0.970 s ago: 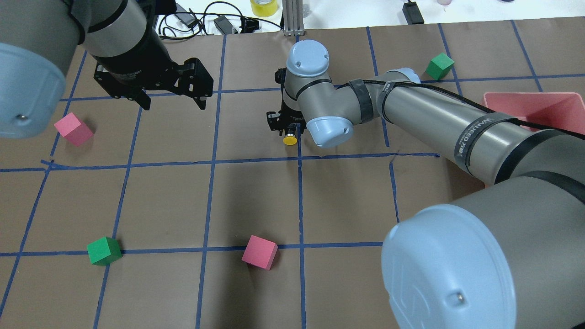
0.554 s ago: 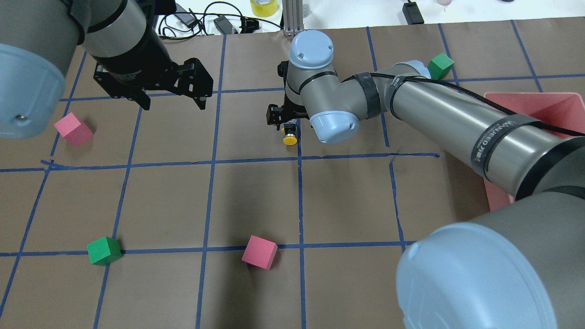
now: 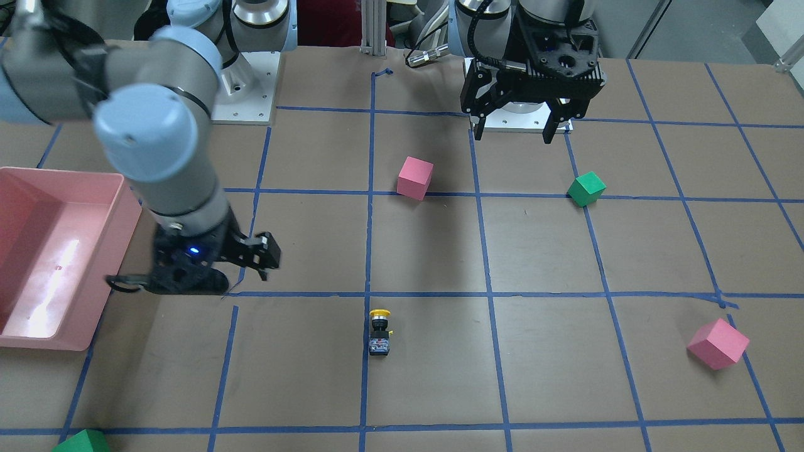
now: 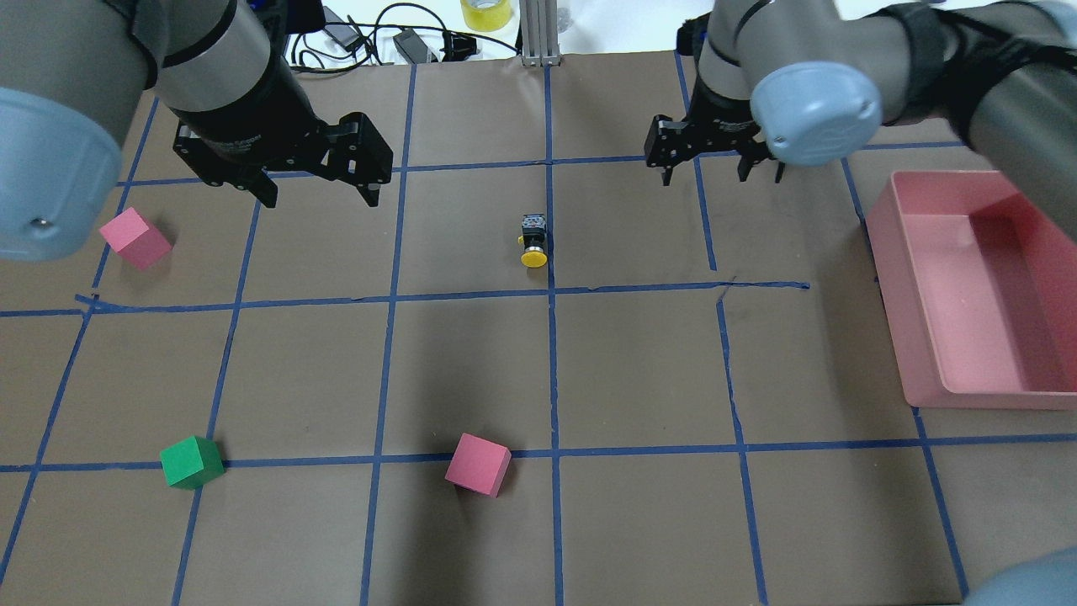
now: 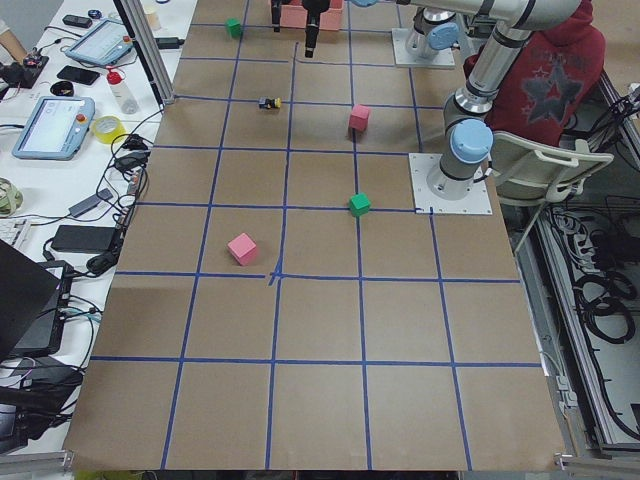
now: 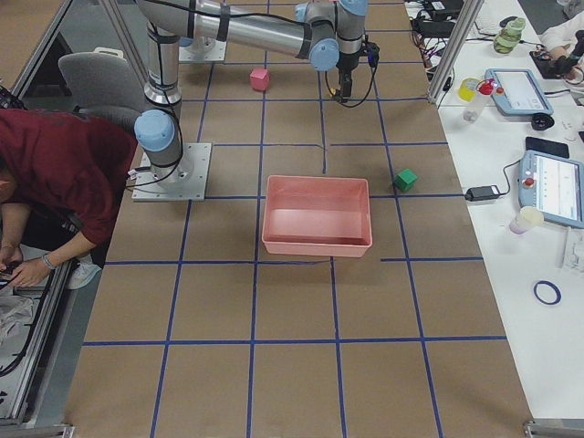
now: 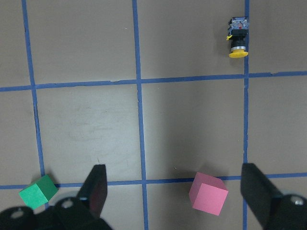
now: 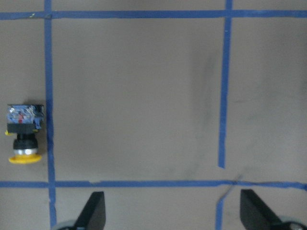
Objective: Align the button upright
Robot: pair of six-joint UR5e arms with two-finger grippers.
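Well apart from the wide-spread right gripper point(image 4: 721, 173), the button point(image 4: 533, 241) seemingly lies sideways.

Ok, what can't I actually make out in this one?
Exterior left view: the button is too small to judge its pose.
Front-facing view: one green cube is cut off by the bottom edge.
Right wrist view: the right hand is cut off by the bottom edge; only two finger ends show.
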